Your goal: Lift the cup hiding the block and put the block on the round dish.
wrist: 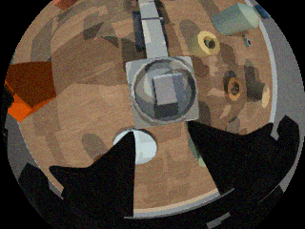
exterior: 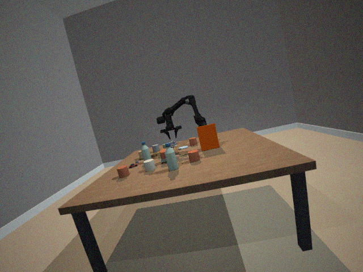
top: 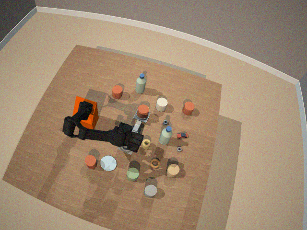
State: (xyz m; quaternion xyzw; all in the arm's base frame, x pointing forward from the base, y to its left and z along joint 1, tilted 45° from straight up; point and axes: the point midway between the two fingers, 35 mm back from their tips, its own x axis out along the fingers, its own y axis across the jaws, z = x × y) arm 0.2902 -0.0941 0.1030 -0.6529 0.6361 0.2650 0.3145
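1. Wooden brown table top [top: 198,104] fills the scene, crowded with cups, bottles and rings, beige floor all around it.
2. Over the middle hangs the black robot arm [top: 99,134], reaching out from beside the tall orange box [top: 85,116].
3. Its black parallel-jaw gripper [exterior: 172,134] hovers well above the table in the exterior view, fingers pointing down, jaws roughly half open with nothing between them.
4. Directly below, the wrist view shows the small grey block [wrist: 167,88] sitting uncovered on the near square pad of the grey balance [wrist: 152,26].
5. At the balance's far end the terracotta-orange cup [top: 143,110] stands upright on its pad.
6. Another terracotta-orange cup, the lifted one [top: 90,161], stands on the table just beside the round pale-blue dish [top: 108,163], not above it.
7. That dish lies well apart from the block, between the lifted cup and the pale green cylinder [top: 133,174].
8. Just beside the gripper in the top view sits a small yellow ring [top: 146,143].
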